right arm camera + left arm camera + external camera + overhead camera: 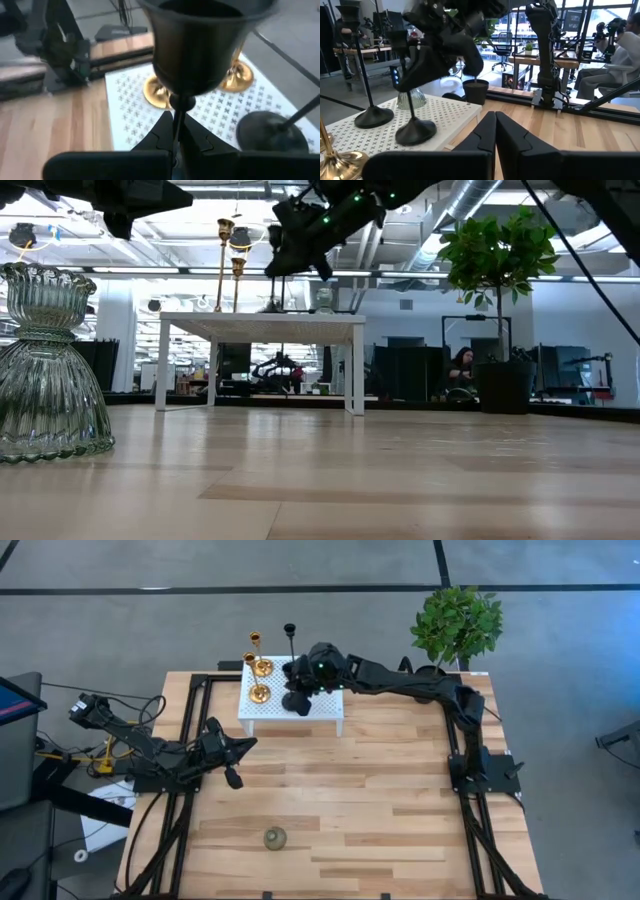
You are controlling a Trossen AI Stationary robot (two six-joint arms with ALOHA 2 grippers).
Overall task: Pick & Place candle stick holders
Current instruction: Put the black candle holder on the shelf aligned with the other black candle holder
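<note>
- A black holder [200, 45] is gripped by its thin stem in the right tool [300, 692], whose fingers are closed on the stem just under the cup; in the left wrist view its round base [416, 131] appears to rest on the white stand [270, 712], though contact is hard to judge.
- The second black holder [289, 635] stands upright at the stand's far edge, just beside the held one.
- Two gold holders [258, 668] stand on the stand's left part, close together, with their round bases on the perforated top.
- A grey-green holder [411, 98] sits on the stand behind the held black one, partly hidden by the right arm.
- The other grey-green holder [275, 838] stands alone on the bare wood near the counter's front edge, well apart from the stand; it looms at the left of the low view.
- The white stand is a small perforated platform on legs at the far middle of the counter [380, 810].
- The left tool [233, 778] hangs over the counter's left side, near the stand's front left corner, its fingers pressed together with nothing between them.
- A potted plant [457, 625] stands on the counter's far right corner.
- A seated person [620, 55] shows in the room beyond.
</note>
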